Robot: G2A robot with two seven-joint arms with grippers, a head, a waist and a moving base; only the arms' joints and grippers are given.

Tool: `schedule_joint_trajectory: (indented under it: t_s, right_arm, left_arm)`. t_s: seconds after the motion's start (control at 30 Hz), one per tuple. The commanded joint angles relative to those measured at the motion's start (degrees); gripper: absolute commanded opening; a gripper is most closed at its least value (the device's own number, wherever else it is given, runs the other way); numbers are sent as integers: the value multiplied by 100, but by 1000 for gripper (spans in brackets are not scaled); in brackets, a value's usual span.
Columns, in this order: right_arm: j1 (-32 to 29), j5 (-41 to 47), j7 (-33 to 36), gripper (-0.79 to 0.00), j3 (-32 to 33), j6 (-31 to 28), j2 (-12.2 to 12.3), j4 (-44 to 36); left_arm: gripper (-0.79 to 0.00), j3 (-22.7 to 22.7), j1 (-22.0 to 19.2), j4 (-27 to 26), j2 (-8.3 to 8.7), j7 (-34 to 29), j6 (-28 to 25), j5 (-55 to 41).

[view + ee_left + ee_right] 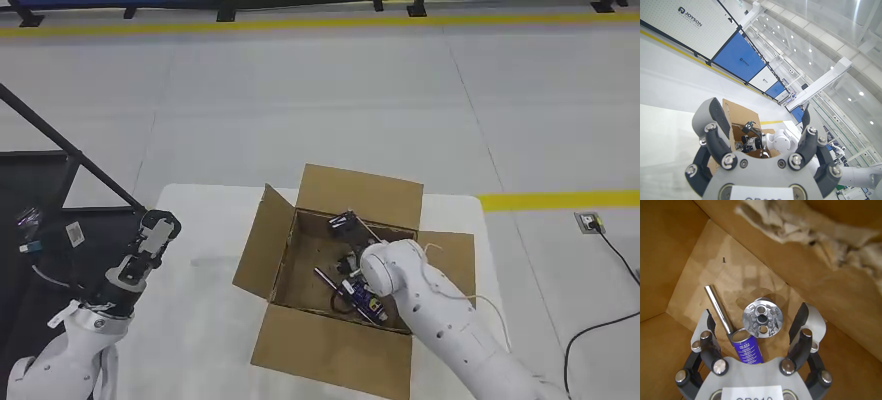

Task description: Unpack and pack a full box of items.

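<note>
- Top view: a brown cardboard box (360,192) sits mid-desk with all four flaps folded outward. The white desk (200,300) has open surface to the box's left. On the right, a flap reaches close to the desk's edge.
- The right arm (430,310) bends over the box's near right corner and down inside, covering much of the opening. A blue can (366,303) and a thin metal rod (327,280) lie on the box floor beside it.
- The left tool (158,228) hovers near the desk's left edge, well apart from the box. A dark framed panel (40,230) stands just beside that arm.
- Left wrist view: the left tool (761,111) is spread wide, with nothing between its fingers. Beyond it, one flap of the box (742,115) stands up, and the right tool (743,145) sits low inside.
- Right wrist view: the right tool (755,321) is spread wide, gripping nothing, just above the floor of the box (662,256). Cardboard walls rise close on two sides. One wall carries a torn, frayed patch (800,232).
- Between the fingers stands a round silver metal disc (762,321), its face cut with holes and slots.
- The blue can (747,347), its metal rim facing up, lies just beside the disc.
- The polished metal rod (718,308) runs alongside the can, close to one finger.
- A small dark screw (723,260) lies alone farther along the floor.
</note>
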Motion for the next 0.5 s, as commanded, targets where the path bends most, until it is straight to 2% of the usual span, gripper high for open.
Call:
schedule_joint_trajectory:
  t_s: [0.0,0.03,0.07,0.1,0.13,0.17,0.23,0.47]
  right_arm:
    - [48,-1,30,0,-9,-47,-23,141]
    - [65,18,25,-43,0,-73,-33,199]
    - [77,34,31,-336,8,-102,-41,260]
    - [91,39,44,-526,10,-140,-48,310]
    - [101,42,42,-705,21,-165,-53,348]
    - [97,77,38,-785,38,-214,-57,366]
    - [74,197,-8,-785,120,-435,-46,358]
    - [-83,-17,108,-785,337,-433,36,175]
  left_arm:
    - [0,0,0,0,0,0,0,0]
    - [0,0,0,0,0,0,0,0]
    - [0,0,0,0,0,0,0,0]
    - [0,0,0,0,0,0,0,0]
    - [0,0,0,0,0,0,0,0]
    - [0,0,0,0,0,0,0,0]
    - [0,0,0,0,0,0,0,0]
    - [0,0,0,0,0,0,0,0]
